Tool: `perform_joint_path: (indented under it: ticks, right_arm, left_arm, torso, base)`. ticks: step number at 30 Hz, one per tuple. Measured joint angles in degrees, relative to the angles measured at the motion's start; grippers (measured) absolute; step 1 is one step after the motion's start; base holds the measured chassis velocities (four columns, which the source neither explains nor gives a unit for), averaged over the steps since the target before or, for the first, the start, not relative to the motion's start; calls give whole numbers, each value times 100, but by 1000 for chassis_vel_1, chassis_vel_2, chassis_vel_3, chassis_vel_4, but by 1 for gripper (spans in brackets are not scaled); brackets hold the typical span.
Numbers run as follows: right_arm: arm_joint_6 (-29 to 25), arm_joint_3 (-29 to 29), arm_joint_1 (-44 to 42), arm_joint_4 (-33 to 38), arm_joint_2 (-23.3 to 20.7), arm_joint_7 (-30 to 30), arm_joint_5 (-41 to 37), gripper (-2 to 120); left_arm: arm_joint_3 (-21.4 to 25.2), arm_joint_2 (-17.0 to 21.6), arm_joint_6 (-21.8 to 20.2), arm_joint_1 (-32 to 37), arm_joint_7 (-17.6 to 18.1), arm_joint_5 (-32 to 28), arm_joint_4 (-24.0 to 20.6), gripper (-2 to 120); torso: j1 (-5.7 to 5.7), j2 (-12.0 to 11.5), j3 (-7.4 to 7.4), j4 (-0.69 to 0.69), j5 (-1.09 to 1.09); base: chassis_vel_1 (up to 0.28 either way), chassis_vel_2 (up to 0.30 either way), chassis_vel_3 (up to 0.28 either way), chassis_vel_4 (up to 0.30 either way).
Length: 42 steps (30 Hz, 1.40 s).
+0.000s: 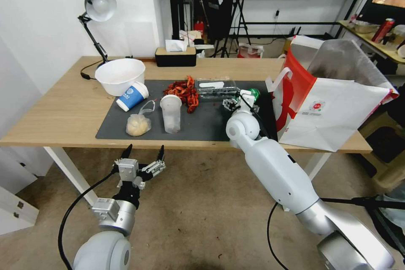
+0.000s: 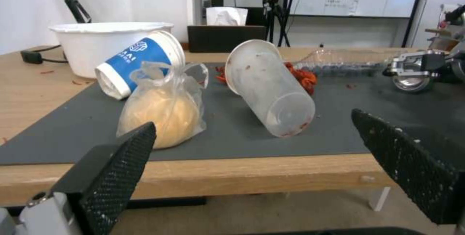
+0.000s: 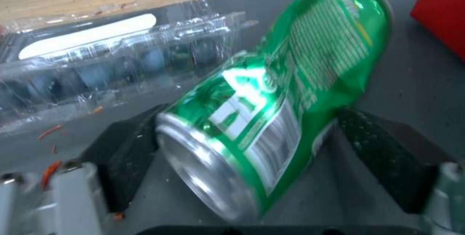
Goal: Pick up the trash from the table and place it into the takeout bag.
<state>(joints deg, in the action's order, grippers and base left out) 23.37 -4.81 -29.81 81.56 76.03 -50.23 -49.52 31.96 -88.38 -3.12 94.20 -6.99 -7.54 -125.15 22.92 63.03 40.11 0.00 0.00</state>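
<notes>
Light-wood table with a dark grey mat, desk lamp and tissue box at the back wall, takeout bag standing at the robot's right end of the table, mouth open and foil lining showing — placed near the right arm's reach, likely so drops are short. Right gripper is down on the mat just beside the bag, fingers either side of a green can; the can lies on its side between the pads, both pads look close to or touching it, so probably a grasp just being taken — full clamp cannot be confirmed. Can is dented, shiny, silver rim toward the camera, white print on green. Beside it a clear plastic clamshell, then a heap of red shells. Left gripper waits below the table's front edge, spread wide, empty. Remaining trash on the mat: frosted cup, clear bag with a pale lump, blue-and-white paper cup leaning against the white bowl.
</notes>
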Motion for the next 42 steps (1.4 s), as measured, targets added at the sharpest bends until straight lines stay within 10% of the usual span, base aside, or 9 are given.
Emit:
perform_joint_path:
  ticks: [12, 34, 42]
  right_arm:
    - [131, 37, -83, 197, -98, -103, -107, 52]
    - [220, 253, -526, 1728, -624, 4, 0, 52]
    - [-896, 464, -766, 2107, -873, 1687, 51, 52]
  left_arm:
    - [-3, -30, 61, 14, 6, 12, 8, 100]
    - [-18, -45, 115, 61, 2, 55, -26, 100]
    - [-64, -58, 130, 71, -3, 114, -27, 100]
  torso:
    - [0, 0, 0, 0, 0]
    - [0, 0, 0, -1, 0]
    - [0, 0, 0, 0, 1]
  base:
    - [0, 0, 0, 0]
    - [0, 0, 0, 0]
    - [0, 0, 0, 0]
